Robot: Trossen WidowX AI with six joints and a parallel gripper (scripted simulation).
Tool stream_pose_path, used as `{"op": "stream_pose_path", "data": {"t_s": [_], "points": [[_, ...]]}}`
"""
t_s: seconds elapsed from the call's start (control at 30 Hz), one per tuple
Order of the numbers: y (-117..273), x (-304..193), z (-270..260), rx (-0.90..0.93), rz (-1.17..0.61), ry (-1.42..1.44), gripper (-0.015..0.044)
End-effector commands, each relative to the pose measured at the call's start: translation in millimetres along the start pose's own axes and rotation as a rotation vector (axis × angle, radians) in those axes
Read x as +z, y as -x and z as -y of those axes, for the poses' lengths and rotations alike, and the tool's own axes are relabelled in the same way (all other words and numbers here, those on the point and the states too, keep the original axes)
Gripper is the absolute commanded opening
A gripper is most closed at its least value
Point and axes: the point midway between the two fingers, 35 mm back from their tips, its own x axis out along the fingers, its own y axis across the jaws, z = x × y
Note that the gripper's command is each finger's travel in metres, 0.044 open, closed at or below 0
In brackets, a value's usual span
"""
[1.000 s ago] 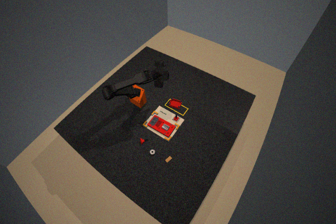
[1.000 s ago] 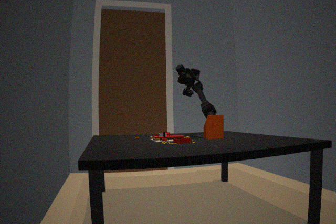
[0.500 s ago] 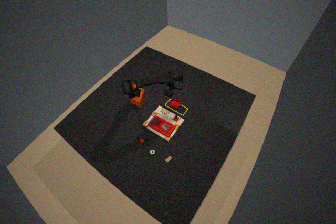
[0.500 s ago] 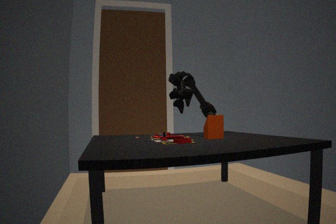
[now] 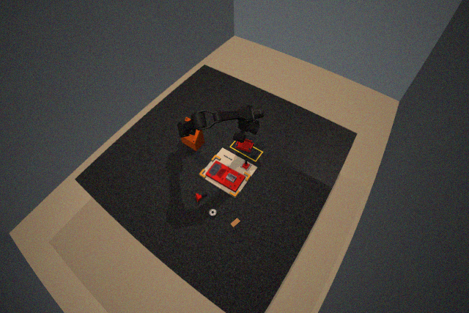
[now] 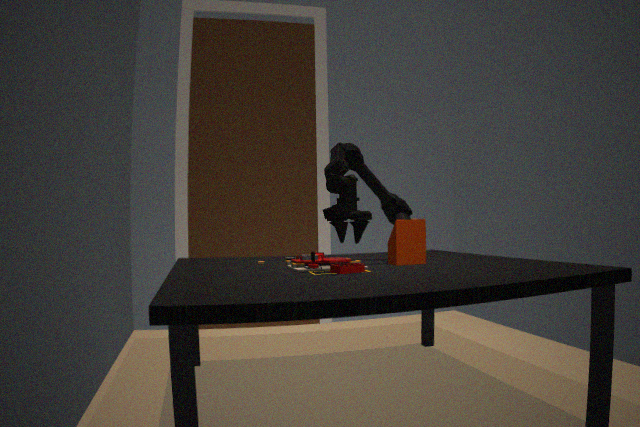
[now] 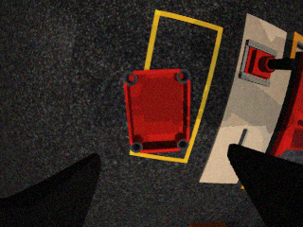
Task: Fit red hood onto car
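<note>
The red hood point(image 5: 244, 145) point(image 6: 347, 268) point(image 7: 158, 109) lies on the table, partly inside a yellow outline point(image 5: 242, 153) point(image 7: 151, 43), with four dark-ringed corner bosses showing. My gripper point(image 6: 349, 242) point(image 7: 164, 152) is open and empty, pointing down above the hood and clear of it. In the wrist view its fingertips are spread wider than the hood and appear near its lower end. The red chassis point(image 5: 222, 178) sits between orange jig corners point(image 5: 215, 157), with the grey engine block point(image 5: 231, 177) on its deck. The pegs are too small to make out.
A pale board point(image 5: 220, 153) point(image 7: 218, 163) carries a small red part point(image 5: 246, 166) point(image 7: 258, 63) with a black stem beside the chassis. A red piece point(image 5: 198, 196), white ring point(image 5: 212, 212) and tan block point(image 5: 235, 222) lie beyond the jig. The orange arm base point(image 5: 194, 141) point(image 6: 409, 241) stands nearby.
</note>
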Motion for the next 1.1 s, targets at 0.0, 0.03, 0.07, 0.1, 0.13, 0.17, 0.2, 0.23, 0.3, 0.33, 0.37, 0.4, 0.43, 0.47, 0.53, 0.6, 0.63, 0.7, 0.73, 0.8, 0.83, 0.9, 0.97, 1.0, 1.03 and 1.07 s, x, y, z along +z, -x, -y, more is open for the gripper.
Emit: {"op": "stream_pose_path", "data": {"t_s": [0.0,0.03,0.07,0.1,0.13,0.17,0.2,0.23,0.3,0.33,0.37,0.4,0.43,0.47,0.53,0.6,0.63,0.7,0.73,0.8,0.83,0.9,0.97,1.0,1.03,1.07], "points": [[-2,2,1,-0.01,0.003,-0.002,0.044],[-2,2,1,-0.01,0.003,-0.002,0.044],[-3,2,1,-0.01,0.003,-0.002,0.044],[-4,2,1,-0.01,0.003,-0.002,0.044],[-5,2,1,-0.01,0.003,-0.002,0.044],[-5,2,1,-0.01,0.003,-0.002,0.044],[-6,2,1,-0.01,0.003,-0.002,0.044],[-7,2,1,-0.01,0.003,-0.002,0.044],[-8,3,1,-0.01,0.003,-0.002,0.044],[-9,3,1,-0.01,0.003,-0.002,0.044],[-10,3,1,-0.01,0.003,-0.002,0.044],[-11,3,1,-0.01,0.003,-0.002,0.044],[-11,3,1,-0.01,0.003,-0.002,0.044],[-12,3,1,-0.01,0.003,-0.002,0.044],[-14,3,1,-0.01,0.004,-0.002,0.044],[-15,4,1,-0.01,0.004,-0.002,0.044],[-16,4,1,-0.01,0.004,-0.002,0.044],[-17,4,1,-0.01,0.004,-0.002,0.044],[-18,4,1,-0.01,0.004,-0.002,0.044],[-20,4,1,-0.01,0.004,-0.002,0.044],[-20,4,1,-0.01,0.004,-0.002,0.044],[-22,4,1,-0.01,0.004,-0.002,0.044],[-23,4,1,-0.01,0.004,-0.003,0.044],[-24,4,1,-0.01,0.004,-0.003,0.044],[-25,5,1,-0.01,0.004,-0.003,0.044],[-26,5,1,-0.01,0.004,-0.003,0.044]]}}
